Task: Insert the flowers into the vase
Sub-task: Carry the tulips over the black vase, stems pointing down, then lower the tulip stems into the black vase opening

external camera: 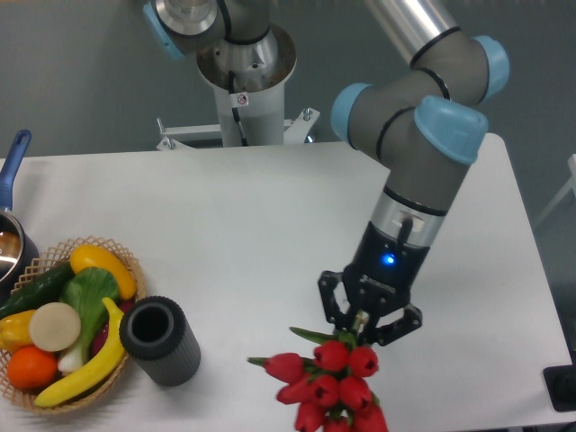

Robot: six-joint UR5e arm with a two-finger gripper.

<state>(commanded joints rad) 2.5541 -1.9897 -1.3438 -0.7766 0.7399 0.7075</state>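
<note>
Vase standing free, gripper holding the flowers in the air to its right.

Landmark = vase [160,340]: upright on the table [252,216], dark ribbed cylinder, mouth open. Left of it, touching or nearly so, a wicker basket [126,261] of toy fruit and veg; further left, at the frame edge, a blue-handled pot [11,236]. Right of the vase, apart from it, the flowers [328,389]: red tulip buds in the air near the table's front edge, green stems pointing back into the gripper. Gripper [364,331] sits right at the top of the bunch, fingers clamped on the stems.
</note>
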